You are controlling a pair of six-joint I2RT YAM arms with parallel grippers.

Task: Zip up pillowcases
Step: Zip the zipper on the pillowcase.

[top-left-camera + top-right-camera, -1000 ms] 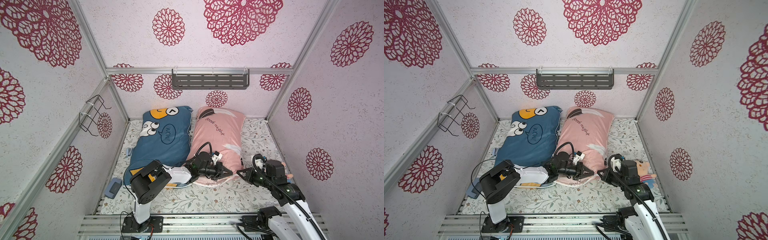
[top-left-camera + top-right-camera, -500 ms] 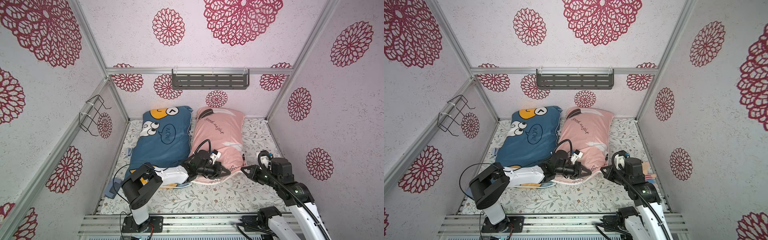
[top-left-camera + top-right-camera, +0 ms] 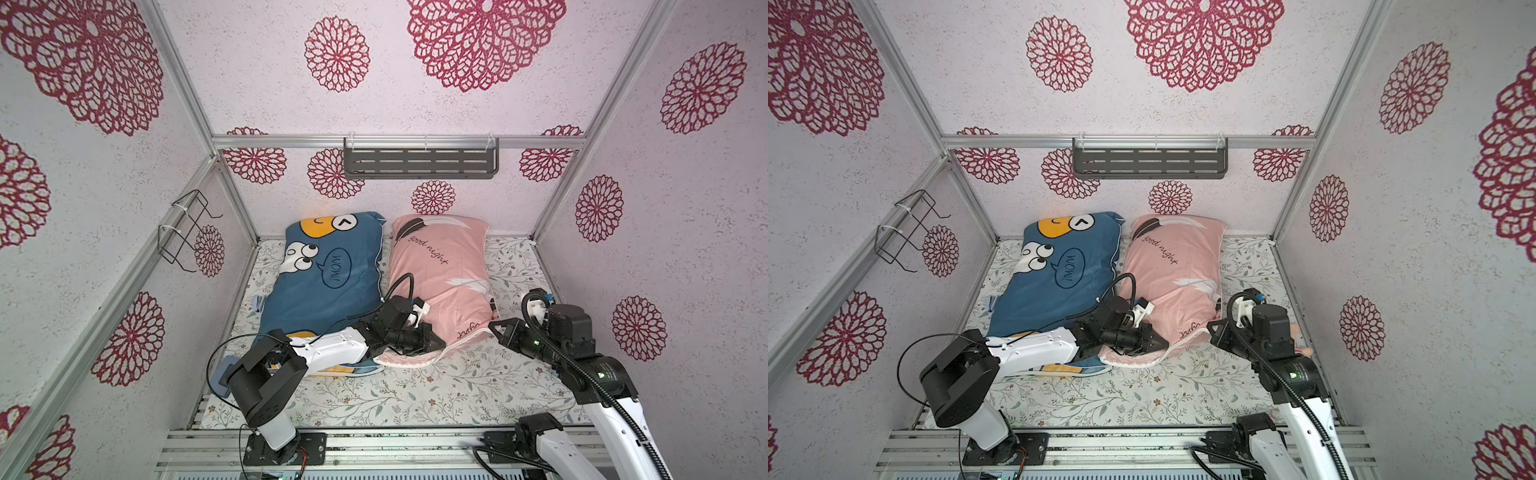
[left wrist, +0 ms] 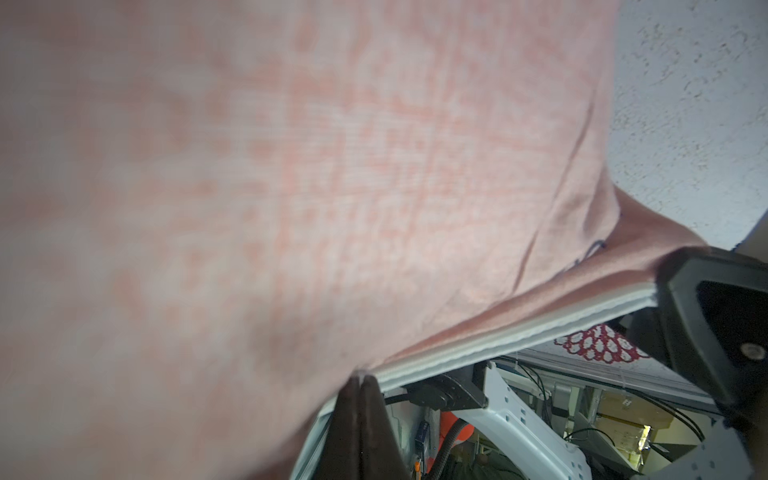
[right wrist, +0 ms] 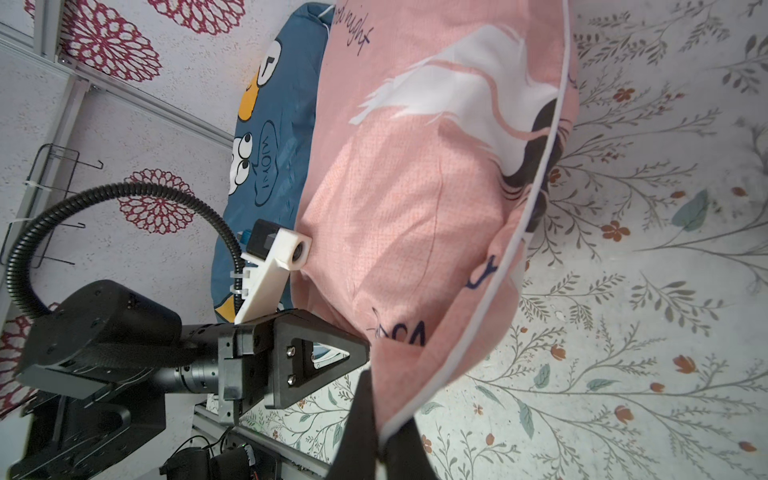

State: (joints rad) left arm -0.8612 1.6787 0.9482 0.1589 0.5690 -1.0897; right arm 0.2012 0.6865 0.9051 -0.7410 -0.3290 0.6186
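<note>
Two pillowcases lie side by side on the floral sheet: the blue pillowcase [image 3: 332, 282] [image 3: 1059, 286] with cartoon faces, and the pink pillowcase [image 3: 440, 266] [image 3: 1175, 270] [image 5: 415, 199] to its right. My left gripper [image 3: 440, 344] [image 3: 1165, 344] [image 4: 362, 380] is shut on the pink case's white-edged near hem [image 4: 519, 328]. My right gripper [image 3: 492, 325] [image 3: 1210, 325] [image 5: 380, 440] is shut on the same hem at its near right corner. The hem runs taut between them. The pink cloth fills most of the left wrist view. I cannot make out a zipper pull.
A grey slotted shelf [image 3: 419, 164] hangs on the back wall. A wire rack [image 3: 187, 232] sticks out of the left wall. A small blue-grey object [image 3: 218, 374] lies by the left arm's elbow. A bit of a plush doll [image 3: 1302, 351] peeks from behind the right arm.
The left arm's elbow has swung left and lower. The right arm has shifted right and a little farther back. Both grippers have stayed shut on the pink hem.
</note>
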